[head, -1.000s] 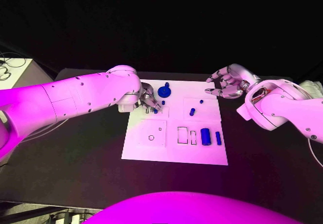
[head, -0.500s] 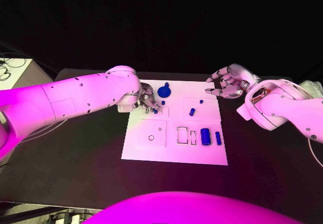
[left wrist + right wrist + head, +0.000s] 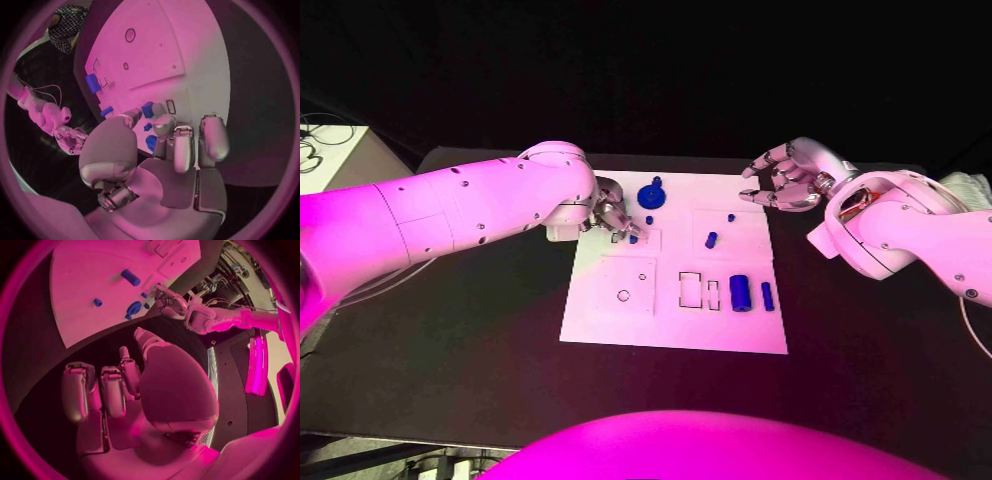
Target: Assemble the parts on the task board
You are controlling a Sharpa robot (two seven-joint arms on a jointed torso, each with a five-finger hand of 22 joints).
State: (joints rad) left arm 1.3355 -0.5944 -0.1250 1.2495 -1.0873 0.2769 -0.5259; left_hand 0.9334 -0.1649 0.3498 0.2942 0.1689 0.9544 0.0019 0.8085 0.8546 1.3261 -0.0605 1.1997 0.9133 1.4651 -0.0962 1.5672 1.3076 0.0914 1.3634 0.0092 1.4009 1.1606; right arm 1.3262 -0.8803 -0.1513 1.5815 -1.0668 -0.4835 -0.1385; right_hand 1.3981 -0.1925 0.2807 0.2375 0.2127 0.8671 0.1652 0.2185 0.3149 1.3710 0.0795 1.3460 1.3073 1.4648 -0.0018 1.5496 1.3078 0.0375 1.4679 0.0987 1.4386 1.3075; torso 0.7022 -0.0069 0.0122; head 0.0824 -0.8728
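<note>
The white task board (image 3: pixel 668 320) lies mid-table. My left hand (image 3: pixel 613 214) is over its far left corner. There its closed fingers hover over a small blue part (image 3: pixel 148 109) beside a small rectangular slot (image 3: pixel 170 106). The same part (image 3: pixel 633 238) sits just under the fingers in the head view. A short peg (image 3: pixel 649 220) and a larger round blue part (image 3: pixel 653 192) stand close by. My right hand (image 3: pixel 790 176) hovers off the board's far right corner, fingers loosely bent and holding nothing.
More blue parts are on the board's right half: two small pegs (image 3: pixel 731 216) (image 3: pixel 711 239), and a thick cylinder (image 3: pixel 740 292) beside a thin one (image 3: pixel 767 295). Empty slots (image 3: pixel 691 289) and a round hole (image 3: pixel 623 294) lie in the near half. Black table (image 3: pixel 473 330) surrounds the board.
My left arm has edged slightly to the left, its hand staying at the small blue part. The right hand and the other parts have not moved.
</note>
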